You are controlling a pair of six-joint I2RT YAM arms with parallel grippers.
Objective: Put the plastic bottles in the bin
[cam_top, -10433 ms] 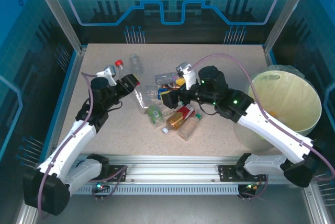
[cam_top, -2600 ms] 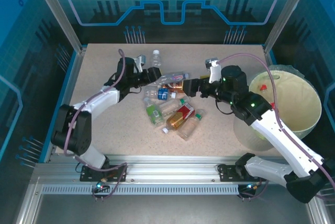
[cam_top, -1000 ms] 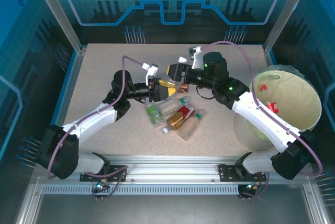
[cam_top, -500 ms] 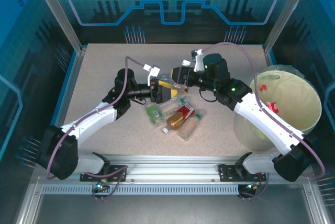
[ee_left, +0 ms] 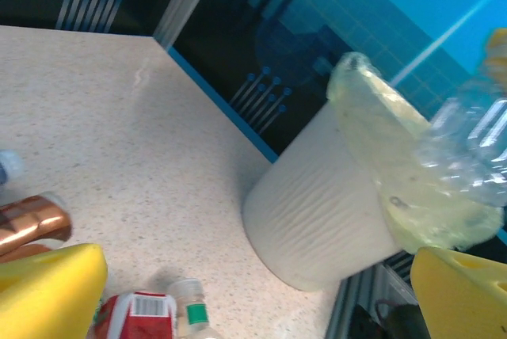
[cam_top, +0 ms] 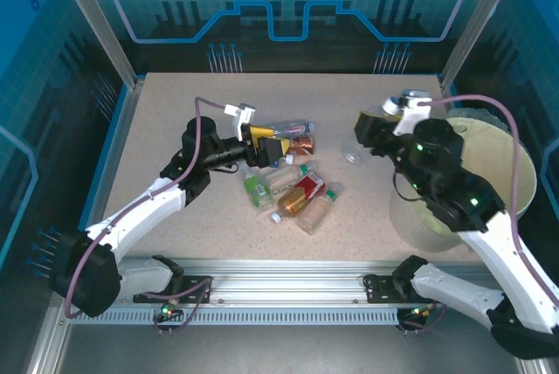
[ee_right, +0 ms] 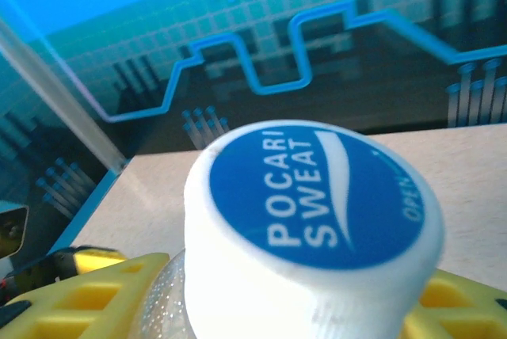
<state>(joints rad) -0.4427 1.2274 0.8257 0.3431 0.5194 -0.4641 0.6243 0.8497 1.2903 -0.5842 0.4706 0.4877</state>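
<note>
Top external view: the right gripper [cam_top: 362,136] is clenched on a clear bottle [cam_top: 354,155] at its blue-topped cap [ee_right: 313,196]. The bottle is apparently still short of the bin [cam_top: 507,160], though it shows small here. Held by the cap end, the body may swing, strike the rim and drop to the table [cam_top: 175,199]. The left gripper [cam_top: 272,147], spread and empty, sits beside the heaped bottles [cam_top: 297,190] and could scatter them.

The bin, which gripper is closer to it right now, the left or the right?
Right. The right gripper, shut on a clear bottle, is just beside the bin; the left gripper stands open over the bottle pile mid-table, clearly farther away.
</note>
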